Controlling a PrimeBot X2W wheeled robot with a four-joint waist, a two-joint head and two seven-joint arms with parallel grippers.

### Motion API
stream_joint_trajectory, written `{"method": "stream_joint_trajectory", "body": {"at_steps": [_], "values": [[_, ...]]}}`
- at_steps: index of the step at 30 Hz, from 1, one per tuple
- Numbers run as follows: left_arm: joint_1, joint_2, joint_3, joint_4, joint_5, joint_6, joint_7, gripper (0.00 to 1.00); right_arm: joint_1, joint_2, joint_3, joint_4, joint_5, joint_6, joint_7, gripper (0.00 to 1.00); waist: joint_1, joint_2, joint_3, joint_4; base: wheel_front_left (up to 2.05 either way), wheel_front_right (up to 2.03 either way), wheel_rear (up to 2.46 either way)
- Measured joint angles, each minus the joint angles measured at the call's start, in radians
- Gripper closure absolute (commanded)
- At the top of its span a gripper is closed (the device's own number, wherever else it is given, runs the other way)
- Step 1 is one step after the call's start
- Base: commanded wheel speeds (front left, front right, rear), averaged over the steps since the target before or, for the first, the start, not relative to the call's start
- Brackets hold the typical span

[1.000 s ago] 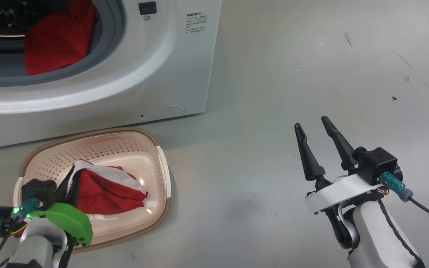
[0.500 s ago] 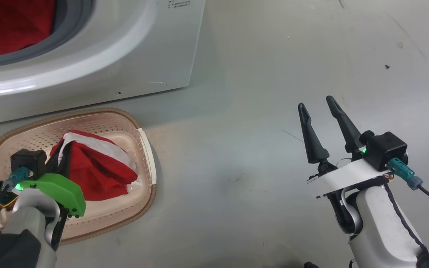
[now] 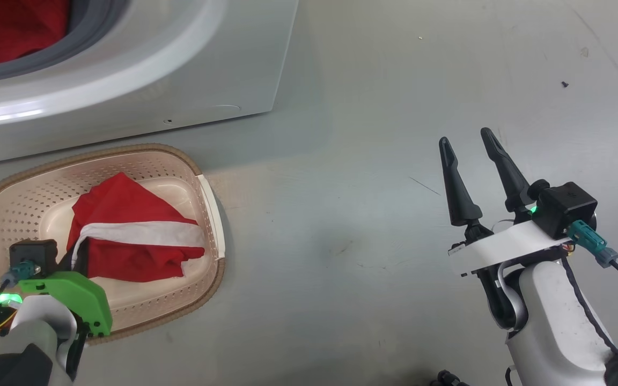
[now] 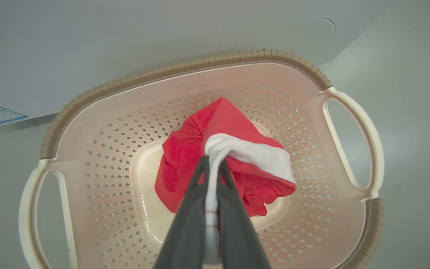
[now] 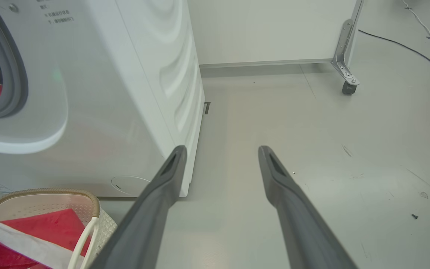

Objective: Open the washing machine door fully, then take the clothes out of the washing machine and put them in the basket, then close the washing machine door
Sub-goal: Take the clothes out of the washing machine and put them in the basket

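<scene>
A: left hand (image 4: 211, 168) state?
B: Fingers together, clamped on the white stripe of a bright red soft fabric garment (image 4: 222, 123). The white band runs down between the two fingers. The red bulk bunches just past the fingertips.
A: Where does it sit?
B: In the small cream perforated plastic basket with the brown woven-look rim (image 4: 185, 67), directly under the hand. The garment lies on the middle of the basket bottom. In the wrist view there's one white loop handle (image 4: 368, 129) on either side of the fingers.
A: Basket on what?
B: Grey floor (image 3: 368, 161), right up against the front of the big white front-loading washing machine (image 3: 207, 64). Can't tell if they touch. The machine is beyond the left hand, past the basket's far rim.
A: right hand (image 3: 465, 136)?
B: Fingers spread wide apart, gripping nothing, hanging over the floor. The basket is well off to its left. The machine's front corner is ahead-left of its fingertips.
A: Anything else in the machine?
B: Second red garment (image 3: 8, 27) inside the grey rubber-ringed port (image 3: 92, 32), ahead of the left hand, above the basket.
</scene>
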State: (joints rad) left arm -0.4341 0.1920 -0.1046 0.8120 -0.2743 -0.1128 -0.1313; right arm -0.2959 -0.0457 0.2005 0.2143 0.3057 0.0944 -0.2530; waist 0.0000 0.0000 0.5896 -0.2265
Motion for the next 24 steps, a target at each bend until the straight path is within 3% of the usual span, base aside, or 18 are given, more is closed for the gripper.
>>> {"method": "stream_joint_trajectory", "body": {"at_steps": [8, 9, 11, 24], "values": [[-0.022, -0.001, 0.003, 0.057, -0.006, 0.002, -0.004, 1.00, -0.003, 0.000, -0.003, 0.002, -0.004, 0.000, 0.000, 0.00, 0.0000, 0.0000, 0.000, 0.011, 0.00, 0.00, 0.00], [-0.029, -0.002, 0.006, 0.063, -0.012, 0.002, -0.004, 0.83, -0.003, 0.000, -0.003, 0.002, -0.005, 0.000, 0.000, 0.00, 0.0000, 0.0000, -0.001, 0.012, 0.00, 0.00, 0.00], [-0.041, -0.006, 0.010, 0.085, -0.018, 0.002, -0.004, 0.00, -0.003, 0.000, -0.003, 0.003, -0.005, 0.000, 0.000, 0.00, 0.0000, 0.0000, -0.002, 0.014, 0.00, 0.00, 0.00], [-0.075, -0.013, 0.007, 0.179, -0.033, 0.001, -0.047, 0.00, -0.004, 0.000, -0.007, 0.018, -0.006, 0.000, 0.000, 0.00, 0.0000, 0.0000, -0.024, 0.023, 0.00, 0.00, 0.00]]}}
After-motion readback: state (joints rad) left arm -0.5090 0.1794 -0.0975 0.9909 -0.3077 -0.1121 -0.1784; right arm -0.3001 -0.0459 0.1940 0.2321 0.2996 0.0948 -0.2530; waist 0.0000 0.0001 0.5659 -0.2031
